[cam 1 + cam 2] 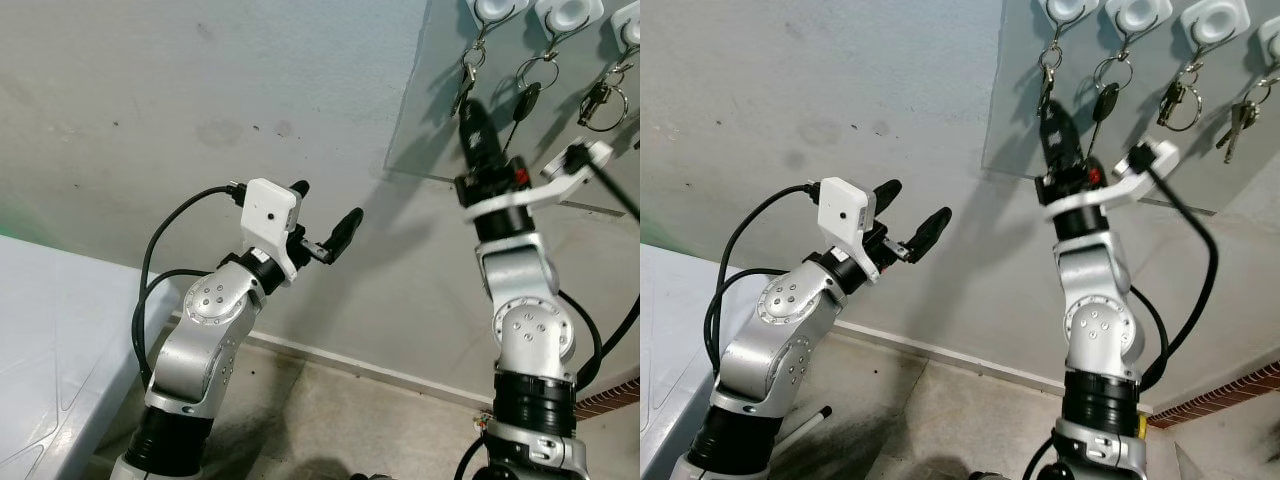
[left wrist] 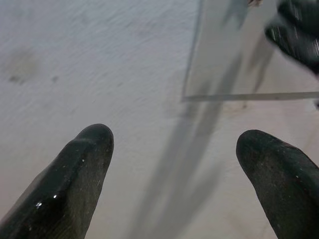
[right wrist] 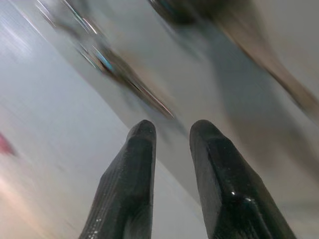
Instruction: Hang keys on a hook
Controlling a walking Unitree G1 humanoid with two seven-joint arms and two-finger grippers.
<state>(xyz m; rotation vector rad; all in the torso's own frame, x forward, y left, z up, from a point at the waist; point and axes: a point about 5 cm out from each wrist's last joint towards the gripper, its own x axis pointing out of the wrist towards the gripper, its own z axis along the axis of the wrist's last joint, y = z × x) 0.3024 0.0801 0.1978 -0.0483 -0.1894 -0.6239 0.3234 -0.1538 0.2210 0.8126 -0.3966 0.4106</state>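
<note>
Just above the right gripper [image 1: 1058, 120], fingers narrowly parted and empty: keys [image 1: 1047, 82] already hung from the first of 4 hooks [image 1: 1065, 12], judged light, stiff, dangling, best pinched at the ring; left gripper [image 1: 912, 212] wide, empty.

Before me a clear panel [image 1: 1020, 120] lies flat against the grey wall [image 1: 820, 90], carrying a row of white hooks [image 1: 1138, 12] along its top. A key set [image 1: 1047, 75], a black-headed key [image 1: 1105, 100], a ring with clip [image 1: 1178, 100] and a silver bunch [image 1: 1238, 118] hang from them.
</note>
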